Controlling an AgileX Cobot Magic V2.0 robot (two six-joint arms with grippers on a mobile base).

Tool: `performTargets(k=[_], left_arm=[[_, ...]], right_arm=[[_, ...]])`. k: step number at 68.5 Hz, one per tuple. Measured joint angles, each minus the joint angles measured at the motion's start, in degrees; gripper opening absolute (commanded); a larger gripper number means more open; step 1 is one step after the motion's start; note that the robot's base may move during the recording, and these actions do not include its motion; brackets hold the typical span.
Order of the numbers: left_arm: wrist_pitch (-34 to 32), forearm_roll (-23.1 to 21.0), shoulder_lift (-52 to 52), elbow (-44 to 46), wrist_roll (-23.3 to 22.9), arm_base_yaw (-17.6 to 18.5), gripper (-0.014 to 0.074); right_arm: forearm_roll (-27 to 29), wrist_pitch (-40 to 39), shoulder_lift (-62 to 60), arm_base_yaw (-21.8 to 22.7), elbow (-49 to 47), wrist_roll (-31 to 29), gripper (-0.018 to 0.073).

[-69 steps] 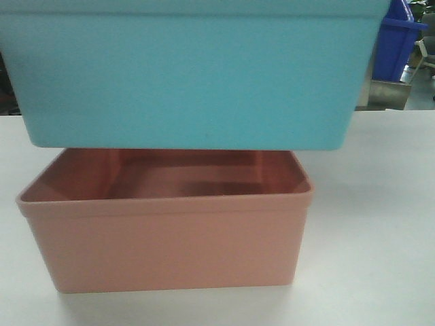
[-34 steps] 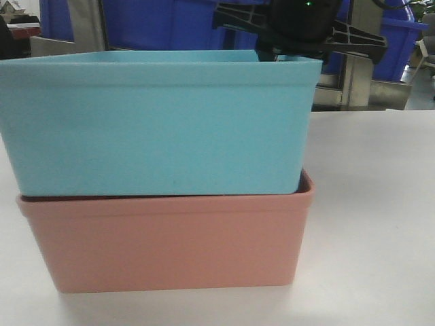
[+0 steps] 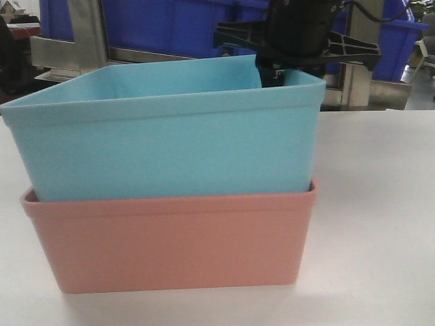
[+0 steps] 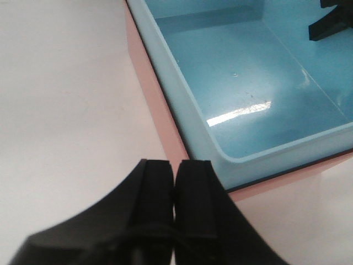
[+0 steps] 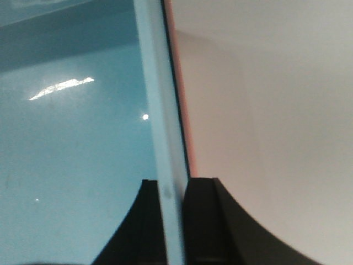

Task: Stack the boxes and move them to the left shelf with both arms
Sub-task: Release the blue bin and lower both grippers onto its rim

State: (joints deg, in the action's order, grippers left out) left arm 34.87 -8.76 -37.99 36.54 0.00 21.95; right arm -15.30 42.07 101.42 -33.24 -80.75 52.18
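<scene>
The light blue box (image 3: 170, 146) sits nested inside the salmon pink box (image 3: 170, 241) on the white table, tilted with its right side higher. My right gripper (image 3: 273, 68) is shut on the blue box's right wall near the far corner; in the right wrist view the gripper (image 5: 175, 182) has one finger inside and one outside that blue wall (image 5: 160, 110). My left gripper (image 4: 175, 163) is shut and empty, over the table just off the near corner of the blue box (image 4: 242, 94) and the pink box (image 4: 165, 127). The left shelf is out of view.
The boxes stand on a flat white tabletop (image 3: 380, 204). Behind the table is a steel frame (image 3: 85, 30) holding dark blue bins (image 3: 170, 24). Bare tabletop (image 4: 66, 99) lies left of the boxes in the left wrist view.
The blue box, first held above the pink box, has come down into it and sunk deeper, its left side lowest. The right gripper has come into view at its rim.
</scene>
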Motion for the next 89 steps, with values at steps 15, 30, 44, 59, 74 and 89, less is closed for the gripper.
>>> performTargets(k=[15,30,44,59,74,89], left_arm=[[0.10,0.00,0.00,0.00,0.00,0.00,0.0057],[0.47,-0.35,0.00,0.00,0.00,0.00,0.0311],[3.29,-1.25,-4.43,5.56,0.00,0.00,0.0444],[10.72,-1.88,-18.37,18.93,0.00,0.00,0.0507],[14.12,-3.36,-35.12,29.25,0.00,0.00,0.0504],[13.25,-3.58,-48.00,33.59,0.00,0.10,0.0502]], right_arm=[[0.30,-0.46,-0.23,0.00,-0.12,-3.11,0.0583],[0.30,3.76,-3.26,0.00,-0.12,-10.82,0.0625],[1.95,8.55,-7.66,0.00,-0.12,-18.22,0.0625],[8.74,11.52,-8.57,0.00,-0.12,-25.96,0.0625],[9.74,9.83,-8.01,1.35,-0.12,-27.16,0.0625],[9.74,8.01,-3.41,3.32,-0.12,-27.24,0.0625]])
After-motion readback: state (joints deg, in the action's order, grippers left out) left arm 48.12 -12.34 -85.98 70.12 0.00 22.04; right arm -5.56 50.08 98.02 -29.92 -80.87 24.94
